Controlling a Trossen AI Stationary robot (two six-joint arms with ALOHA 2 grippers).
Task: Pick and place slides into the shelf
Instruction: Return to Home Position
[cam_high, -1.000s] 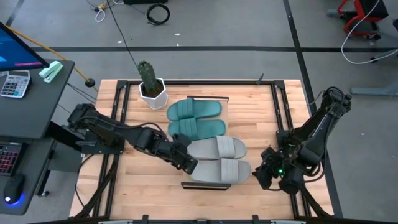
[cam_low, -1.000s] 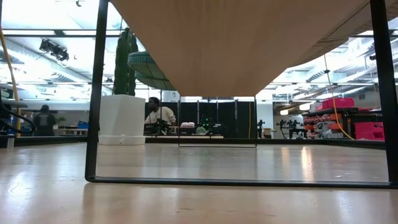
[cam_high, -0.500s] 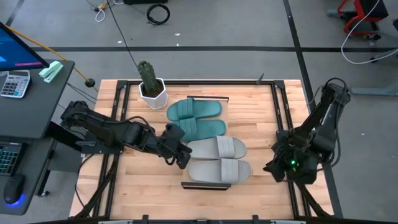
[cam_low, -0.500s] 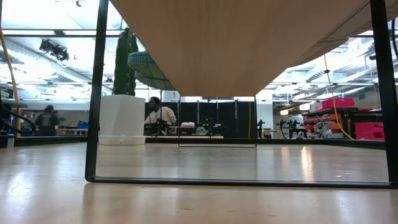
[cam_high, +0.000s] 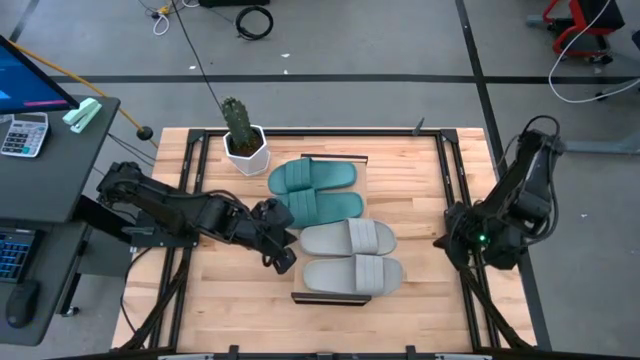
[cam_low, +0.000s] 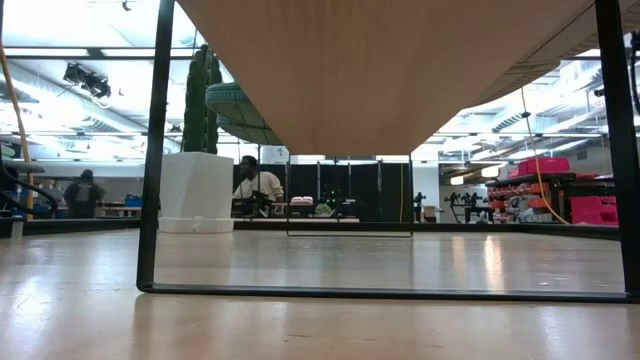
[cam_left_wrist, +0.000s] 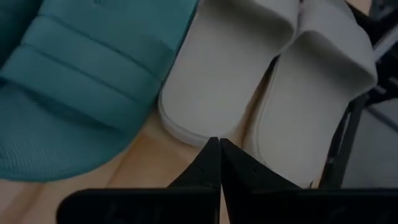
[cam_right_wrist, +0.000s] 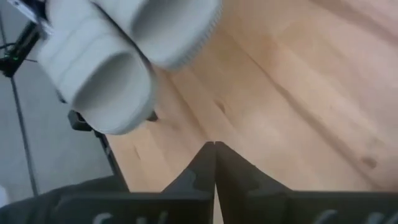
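Observation:
Two teal slides (cam_high: 315, 191) and two light grey slides (cam_high: 350, 256) lie side by side, soles down, on the shelf board (cam_high: 364, 172) in the middle of the table. My left gripper (cam_high: 284, 258) is shut and empty just left of the grey slides' heels; in the left wrist view its fingertips (cam_left_wrist: 219, 145) point at the grey slides (cam_left_wrist: 273, 81) and touch nothing. My right gripper (cam_high: 441, 243) is shut and empty to the right of the slides, above bare table (cam_right_wrist: 298, 99). The right wrist view shows two grey slides (cam_right_wrist: 118, 56) farther off.
A potted cactus in a white pot (cam_high: 243, 142) stands at the table's far left, close to the far teal slide. The shelf's dark frame ends (cam_high: 325, 297) stand at its near and far ends. In the low view the shelf's underside (cam_low: 400, 70) fills the top.
My left gripper has drawn back from the nearest grey slide's heel toward the table's left edge. My right gripper has moved toward the table's far edge and a little to the right. The slides have stayed where they were.

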